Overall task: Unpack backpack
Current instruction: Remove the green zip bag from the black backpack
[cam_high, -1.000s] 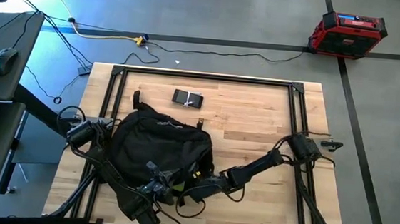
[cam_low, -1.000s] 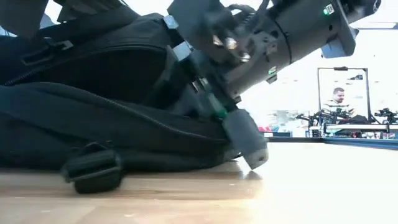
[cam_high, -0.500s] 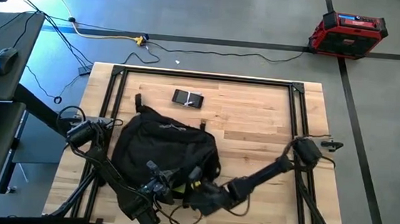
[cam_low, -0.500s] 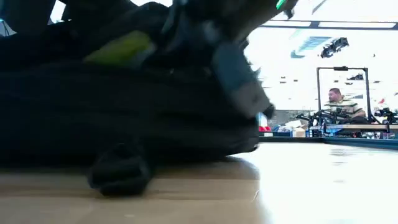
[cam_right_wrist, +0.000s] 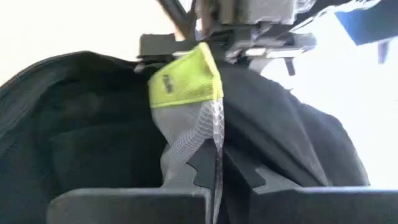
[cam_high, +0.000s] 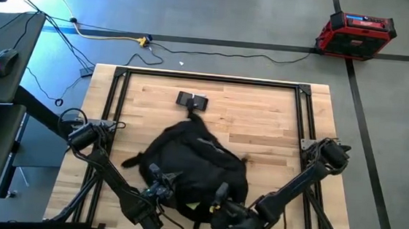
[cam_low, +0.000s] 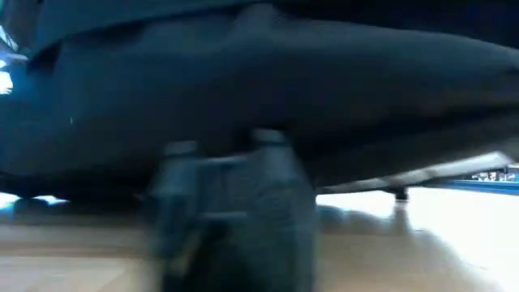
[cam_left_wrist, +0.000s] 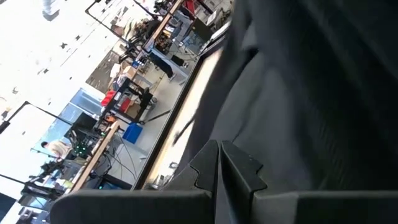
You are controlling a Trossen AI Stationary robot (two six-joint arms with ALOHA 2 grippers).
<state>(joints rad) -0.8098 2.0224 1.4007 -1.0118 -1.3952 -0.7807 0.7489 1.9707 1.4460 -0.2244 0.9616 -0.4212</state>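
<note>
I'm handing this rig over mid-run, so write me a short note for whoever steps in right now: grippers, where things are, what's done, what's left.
Left gripper: shut, at the backpack's near-left edge; no grip on fabric is visible.
Right gripper: shut on the translucent pouch with neon-yellow trim, at the backpack's near edge.
Backpack: mid-table, toward the near side. A small dark item lies on the table beyond it.
Done: pouch gripped, partly out of the opening.
Left: pull the pouch clear, set it down, check for further contents.
</note>
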